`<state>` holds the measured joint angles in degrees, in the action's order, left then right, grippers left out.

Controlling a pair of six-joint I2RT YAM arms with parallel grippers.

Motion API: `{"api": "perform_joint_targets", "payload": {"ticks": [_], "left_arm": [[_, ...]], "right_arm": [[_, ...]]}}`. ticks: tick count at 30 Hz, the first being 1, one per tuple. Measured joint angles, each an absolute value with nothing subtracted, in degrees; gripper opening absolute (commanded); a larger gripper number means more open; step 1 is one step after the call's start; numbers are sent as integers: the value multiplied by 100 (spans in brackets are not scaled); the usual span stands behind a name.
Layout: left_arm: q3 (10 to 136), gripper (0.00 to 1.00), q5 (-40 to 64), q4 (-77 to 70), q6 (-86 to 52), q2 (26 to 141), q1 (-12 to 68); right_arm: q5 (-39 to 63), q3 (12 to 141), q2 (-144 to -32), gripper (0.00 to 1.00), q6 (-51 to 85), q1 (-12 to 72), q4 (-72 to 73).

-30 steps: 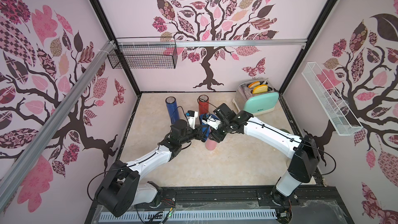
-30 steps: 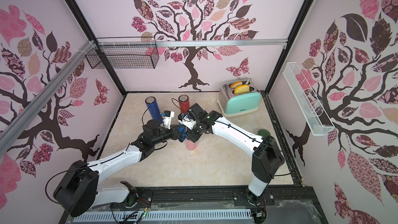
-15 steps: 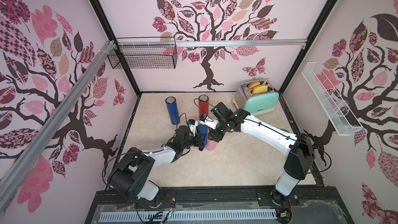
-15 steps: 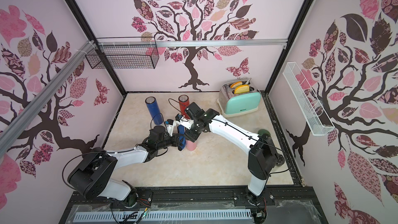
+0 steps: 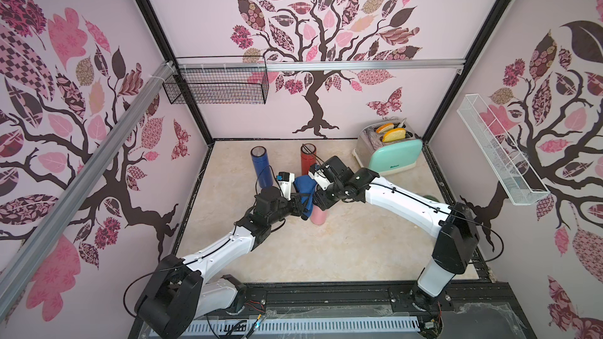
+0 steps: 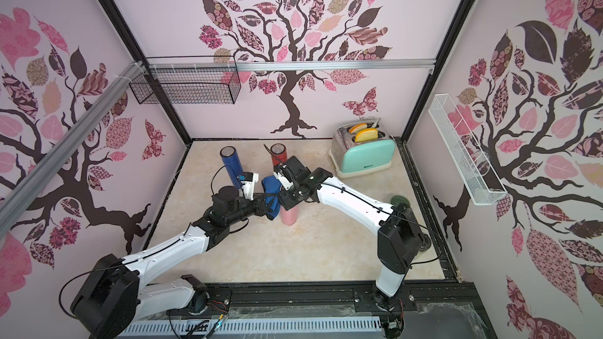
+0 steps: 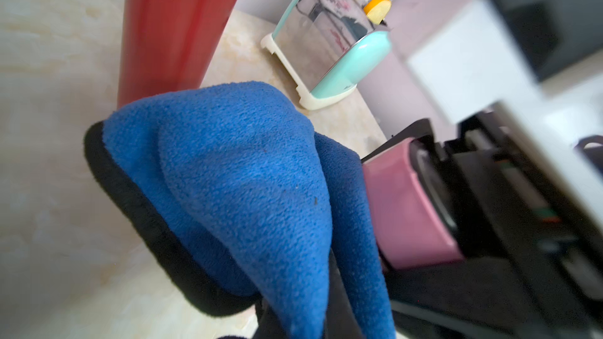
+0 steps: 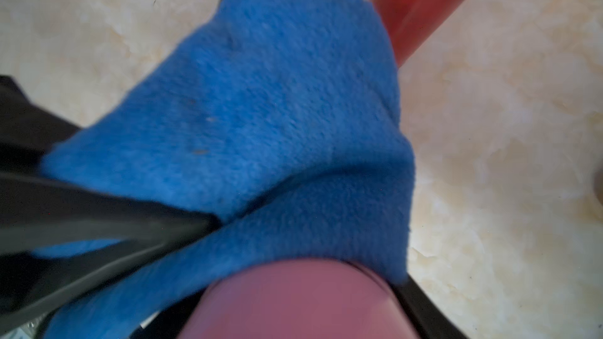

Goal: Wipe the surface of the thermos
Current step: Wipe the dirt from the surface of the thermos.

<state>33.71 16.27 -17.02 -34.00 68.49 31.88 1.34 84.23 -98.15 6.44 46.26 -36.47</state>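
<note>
Two outstretched arms converge, left claw pinching cloth against thermos.

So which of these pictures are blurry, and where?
Left wrist view: blue cloth sharp, the white arm beside it smeared; right wrist view: cloth and pink thermos both soft; both top views: crisp, though the side walls splay outward.
</note>
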Motion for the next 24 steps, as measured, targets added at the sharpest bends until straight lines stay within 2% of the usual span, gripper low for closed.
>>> {"api": "perform_joint_targets", "payload": {"ticks": [4,17,24], "left_arm": [[3358,0,1437,-1802,-3481,6941,3186],[2611,0,506,-2738,-3680,8490,3345],[2615,0,86,-2502,-3588,8134,3583]], "right_arm": [[82,8388,-9854,0,1055,4685,-3374],[-209,8943,-10221,0,1594,4770,-3745],[-281,9164,-10370,0,1695,4783,-3927]]}}
